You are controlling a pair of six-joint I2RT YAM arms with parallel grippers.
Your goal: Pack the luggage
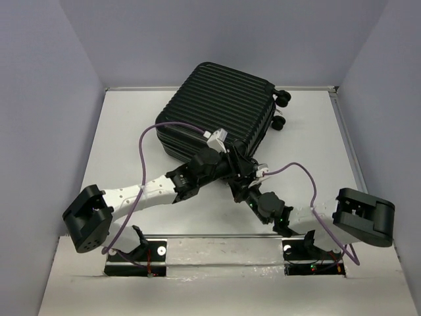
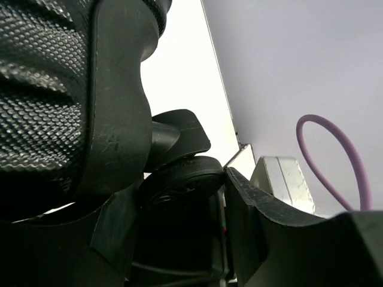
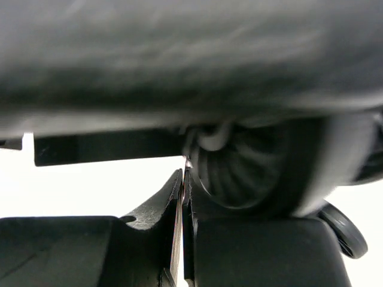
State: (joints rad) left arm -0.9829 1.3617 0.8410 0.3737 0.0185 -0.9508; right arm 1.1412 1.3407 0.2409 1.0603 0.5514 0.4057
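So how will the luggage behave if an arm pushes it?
Probably stiff: the luggage has a ribbed hard shell. Lying flat, wheels off to the side, it likely slides rather than rolls. Bulky, so probably heavy to shift.

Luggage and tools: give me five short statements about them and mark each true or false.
1. The luggage lies closed on the table. True.
2. Its wheels face the left wall. False: they are on its right side.
3. The right tool is shut. True.
4. The left tool hangs far from the luggage. False: it is at the luggage's near edge.
5. The luggage shell is smooth and red. False: it is black and ribbed.
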